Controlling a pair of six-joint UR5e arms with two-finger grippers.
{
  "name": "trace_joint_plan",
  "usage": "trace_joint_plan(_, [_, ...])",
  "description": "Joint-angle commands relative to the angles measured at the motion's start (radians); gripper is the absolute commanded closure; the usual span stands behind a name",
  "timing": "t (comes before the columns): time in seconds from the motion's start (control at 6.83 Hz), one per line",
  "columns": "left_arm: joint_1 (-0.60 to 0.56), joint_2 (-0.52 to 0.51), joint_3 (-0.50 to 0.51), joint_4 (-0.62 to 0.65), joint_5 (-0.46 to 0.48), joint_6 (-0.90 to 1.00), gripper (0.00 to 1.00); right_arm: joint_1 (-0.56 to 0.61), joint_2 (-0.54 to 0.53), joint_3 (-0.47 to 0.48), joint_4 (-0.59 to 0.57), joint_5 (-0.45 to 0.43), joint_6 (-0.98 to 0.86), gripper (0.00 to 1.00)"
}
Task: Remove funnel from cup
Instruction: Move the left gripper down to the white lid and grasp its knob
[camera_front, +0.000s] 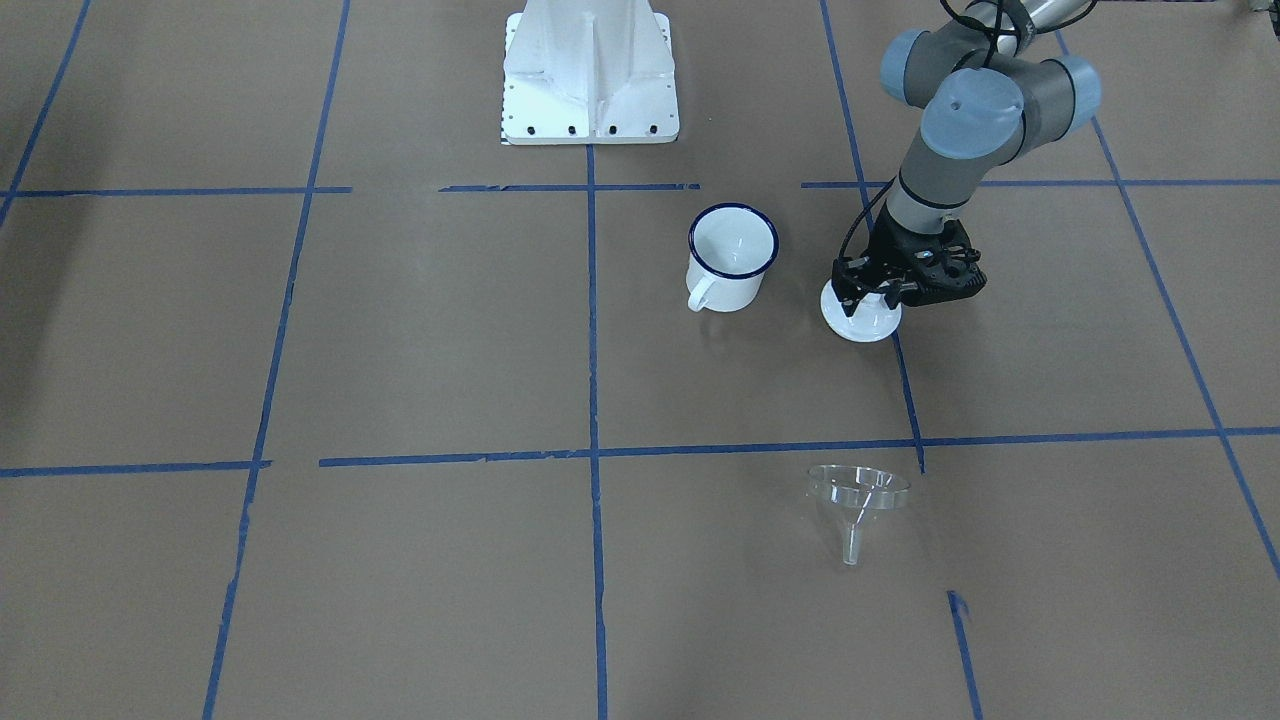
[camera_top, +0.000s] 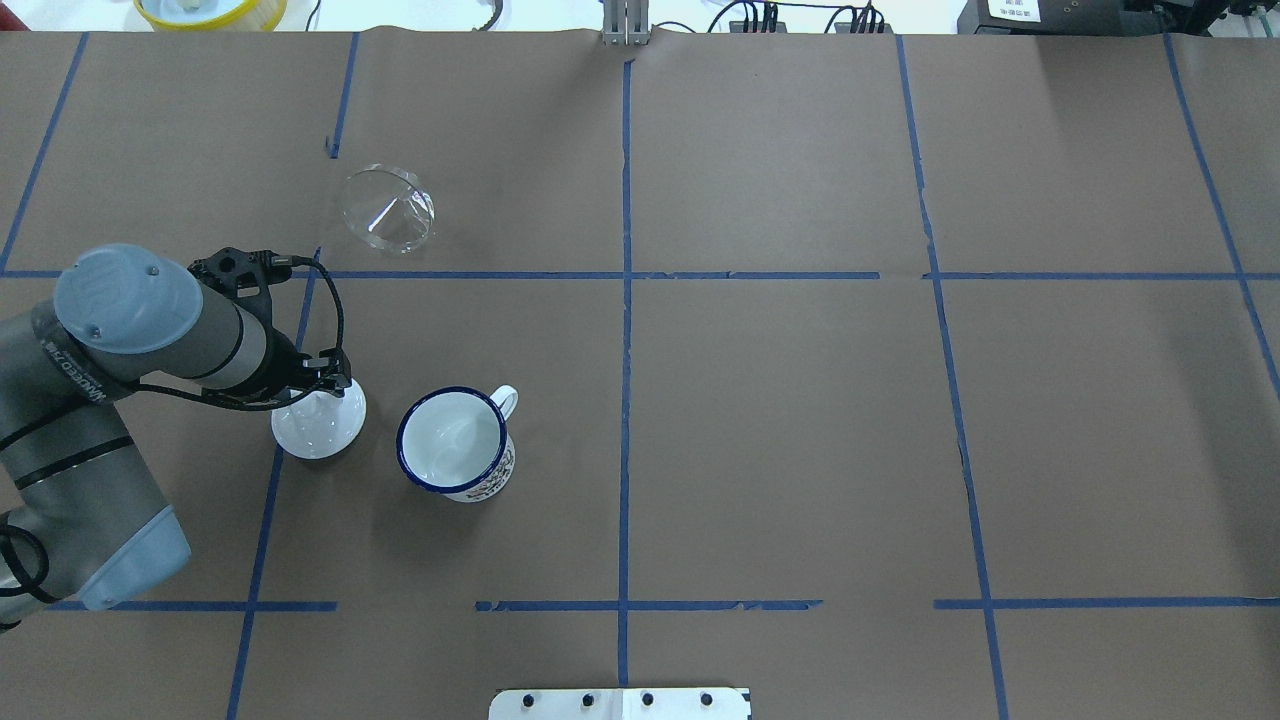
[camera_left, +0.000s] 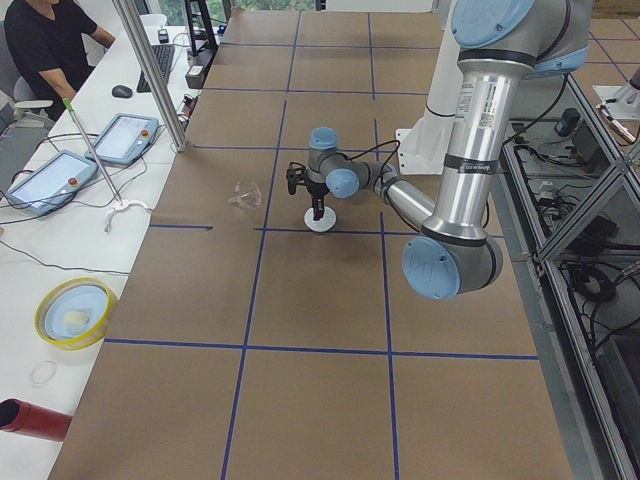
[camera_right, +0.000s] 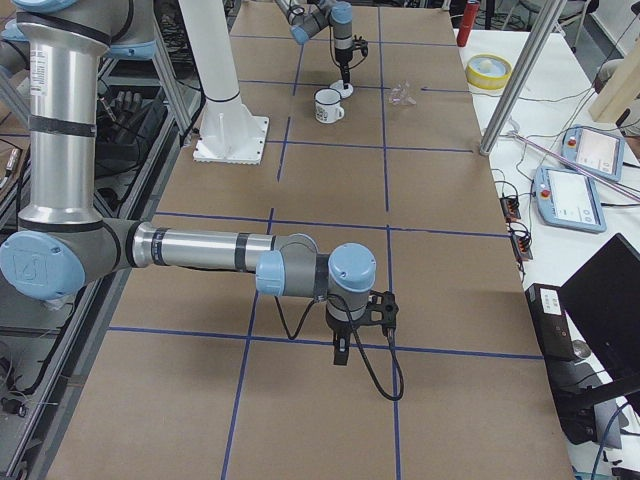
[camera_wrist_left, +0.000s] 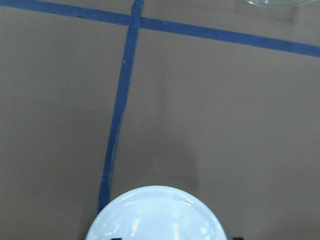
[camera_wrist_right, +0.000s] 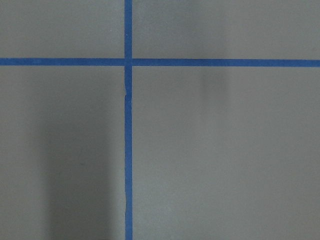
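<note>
The clear funnel (camera_front: 858, 495) lies on its side on the brown table, well apart from the cup, and also shows in the overhead view (camera_top: 388, 208). The white cup (camera_front: 732, 255) with a dark blue rim stands upright and empty (camera_top: 455, 442). My left gripper (camera_front: 868, 300) is down over a round white lid (camera_front: 860, 328) beside the cup, its fingers apart on either side of the knob. The lid fills the bottom of the left wrist view (camera_wrist_left: 157, 215). My right gripper (camera_right: 341, 355) hangs over bare table far from these; it is open.
The robot's white base (camera_front: 590, 80) stands behind the cup. Blue tape lines cross the brown table (camera_top: 800, 450). A yellow bowl (camera_top: 210, 10) sits past the far edge. An operator's desk with tablets (camera_left: 120, 140) runs along the far side.
</note>
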Motion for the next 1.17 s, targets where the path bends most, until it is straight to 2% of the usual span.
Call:
trace_joint_plan(0.0, [0.001,0.016,-0.018,0.01,-0.001,0.0,0.37,0.0,0.0,0.0,0.0,0.0,0.0,0.0])
trace_joint_plan(0.29, [0.002,0.014,-0.023,0.013,-0.001,0.0,0.37,0.0,0.0,0.0,0.0,0.0,0.0,0.0])
trace_joint_plan(0.59, [0.007,0.011,-0.026,0.029,-0.001,-0.001,0.44,0.0,0.0,0.0,0.0,0.0,0.0,0.0])
trace_joint_plan(0.88, [0.01,0.011,-0.049,0.057,-0.001,-0.003,0.64,0.0,0.0,0.0,0.0,0.0,0.0,0.0])
trace_joint_plan(1.02, [0.014,0.011,-0.069,0.071,-0.001,-0.004,0.84,0.0,0.0,0.0,0.0,0.0,0.0,0.0])
